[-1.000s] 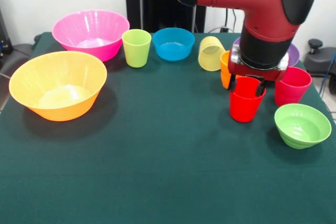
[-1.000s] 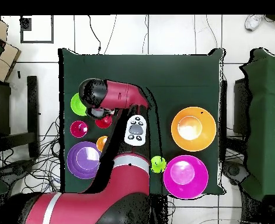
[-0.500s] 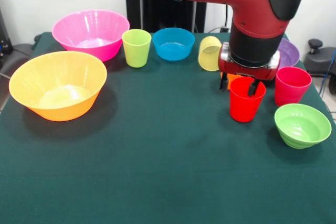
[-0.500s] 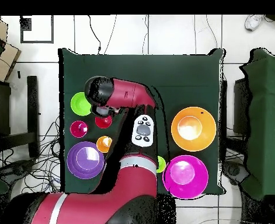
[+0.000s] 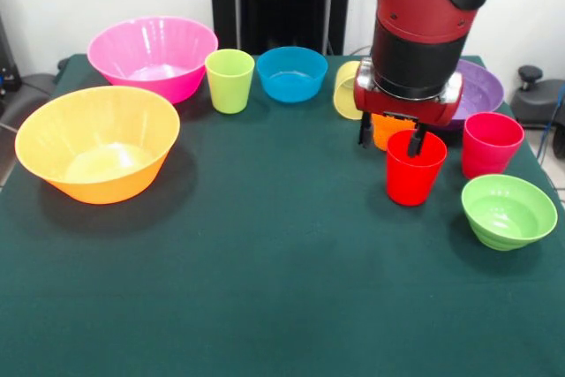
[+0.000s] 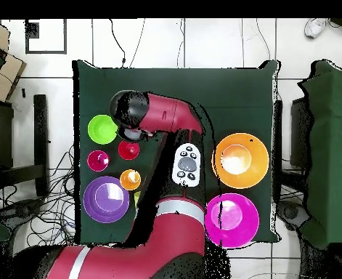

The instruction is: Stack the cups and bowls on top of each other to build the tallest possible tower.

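Right now the gripper (image 5: pixel 389 139) is hanging above and in front of the red cup (image 5: pixel 415 168), its two dark fingers spread apart — one is higher than the cup's mouth, the other is sitting outside to the left, and nothing is being held. That cup is standing upright, mouth up, its long axis vertical. Directly behind it the orange ribbed cup (image 5: pixel 385 129) is also standing upright, mostly hidden by the gripper; from overhead (image 6: pixel 130 179) its round mouth is showing clearly. The pink-red cup (image 5: pixel 491 144) is standing upright just to the right of the red one, and the small light green bowl (image 5: pixel 508 210) is sitting open side up in front of it. The purple bowl (image 5: pixel 478 87) is lying behind them, partly covered by the arm. The pale yellow cup (image 5: pixel 350 90) is the odd one — it is lying tipped on its side, its mouth facing the camera. Further left, the small blue bowl (image 5: pixel 292 73), the lime green cup (image 5: pixel 229 80), the large pink bowl (image 5: pixel 153 57) and the large orange bowl (image 5: pixel 97 142) are all resting mouth up on the green table (image 5: pixel 265 289); nothing is stacked.
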